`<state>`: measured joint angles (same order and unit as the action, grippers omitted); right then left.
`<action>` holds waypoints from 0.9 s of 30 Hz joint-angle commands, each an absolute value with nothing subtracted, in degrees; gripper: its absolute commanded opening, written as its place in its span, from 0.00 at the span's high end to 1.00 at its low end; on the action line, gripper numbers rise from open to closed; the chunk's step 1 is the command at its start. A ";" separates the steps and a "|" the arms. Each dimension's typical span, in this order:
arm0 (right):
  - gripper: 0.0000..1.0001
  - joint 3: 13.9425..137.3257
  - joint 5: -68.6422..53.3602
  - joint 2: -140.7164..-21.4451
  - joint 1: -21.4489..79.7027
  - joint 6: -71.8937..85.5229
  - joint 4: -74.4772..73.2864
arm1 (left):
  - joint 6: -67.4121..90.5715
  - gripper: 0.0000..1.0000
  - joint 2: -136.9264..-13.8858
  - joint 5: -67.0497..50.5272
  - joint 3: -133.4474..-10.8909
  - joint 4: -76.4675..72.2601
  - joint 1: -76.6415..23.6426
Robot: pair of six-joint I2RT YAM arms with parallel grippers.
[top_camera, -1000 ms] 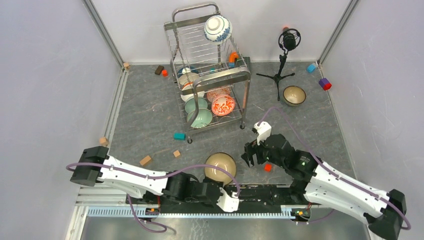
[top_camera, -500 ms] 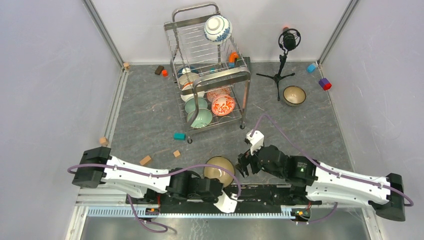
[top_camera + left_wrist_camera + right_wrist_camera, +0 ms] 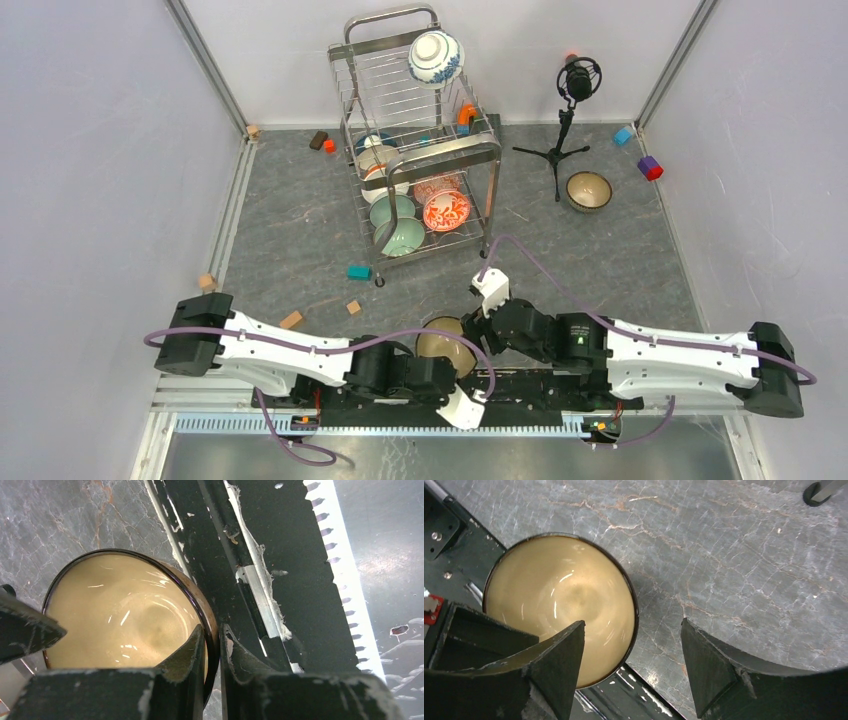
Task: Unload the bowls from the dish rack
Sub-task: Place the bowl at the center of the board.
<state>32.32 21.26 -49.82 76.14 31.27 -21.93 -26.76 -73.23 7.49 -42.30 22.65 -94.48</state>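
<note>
A tan bowl (image 3: 441, 336) with a dark rim is held up over the near edge of the floor, between the two arms. My left gripper (image 3: 437, 362) is shut on its near rim, one finger inside and one outside, as the left wrist view (image 3: 214, 636) shows with the bowl (image 3: 120, 615). My right gripper (image 3: 631, 635) is open above the bowl's (image 3: 559, 595) right rim, touching nothing; it also shows in the top view (image 3: 471, 325). The dish rack (image 3: 488, 150) holds a blue-and-white bowl (image 3: 435, 56) on top, and white (image 3: 377, 160), pale green (image 3: 402, 236) and red-and-white floral (image 3: 446, 210) bowls below.
A brown bowl (image 3: 588, 190) sits on the floor at the right, near a black microphone tripod (image 3: 566, 112). Small blocks lie about: teal (image 3: 358, 272), wooden (image 3: 291, 320), blue (image 3: 622, 135), purple (image 3: 650, 167). The black arm mounting plate (image 3: 300, 555) borders the tan bowl.
My right arm has swung left and down, bringing its open gripper over the tan bowl's right rim. My left gripper has kept hold of the bowl and drawn it slightly nearer.
</note>
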 commanded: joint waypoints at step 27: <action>0.66 32.62 23.94 -59.25 76.54 32.17 -17.92 | -26.66 0.98 -69.89 7.40 -45.13 17.37 -94.26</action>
